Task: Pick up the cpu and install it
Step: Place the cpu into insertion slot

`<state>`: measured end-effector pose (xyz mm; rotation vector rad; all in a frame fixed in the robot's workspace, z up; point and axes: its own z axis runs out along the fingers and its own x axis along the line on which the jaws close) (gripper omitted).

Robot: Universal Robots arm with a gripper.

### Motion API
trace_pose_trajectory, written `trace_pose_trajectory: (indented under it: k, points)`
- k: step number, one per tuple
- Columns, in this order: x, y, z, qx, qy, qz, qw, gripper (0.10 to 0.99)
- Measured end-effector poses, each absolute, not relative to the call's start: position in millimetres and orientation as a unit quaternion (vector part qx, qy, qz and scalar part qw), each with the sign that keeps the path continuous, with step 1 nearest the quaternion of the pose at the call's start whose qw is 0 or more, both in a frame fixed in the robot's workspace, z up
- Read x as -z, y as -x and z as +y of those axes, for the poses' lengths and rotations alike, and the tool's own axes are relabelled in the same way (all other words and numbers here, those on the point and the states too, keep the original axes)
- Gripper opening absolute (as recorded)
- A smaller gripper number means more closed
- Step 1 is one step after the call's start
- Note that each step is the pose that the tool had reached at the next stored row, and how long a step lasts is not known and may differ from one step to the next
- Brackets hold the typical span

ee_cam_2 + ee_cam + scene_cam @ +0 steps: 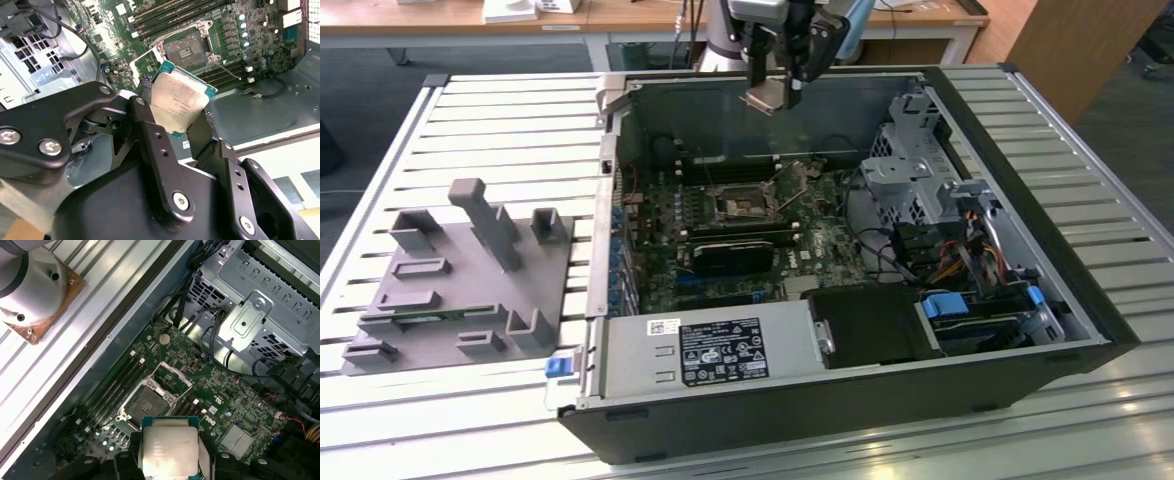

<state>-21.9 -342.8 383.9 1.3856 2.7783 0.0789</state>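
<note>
The small square silvery-grey cpu (182, 97) was clamped aslant in the black claw (175, 107); misseating in the metal-framed socket (187, 47) below was judged possible.

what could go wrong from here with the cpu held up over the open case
1. The end effector pinches the cpu by two opposite edges, high above the board; a slip would likely drop it onto components.
2. The socket lies open with its metal frame raised beside it; an offset descent might catch the frame or damage the contacts.
</note>
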Motion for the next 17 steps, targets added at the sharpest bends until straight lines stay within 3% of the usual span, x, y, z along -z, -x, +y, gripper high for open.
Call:
trace_pose_trajectory:
  k: [17]
  points:
    - [-382.9, 22.8, -342.8, -0.024, -0.496, 0.868, 0.019, 0.533]
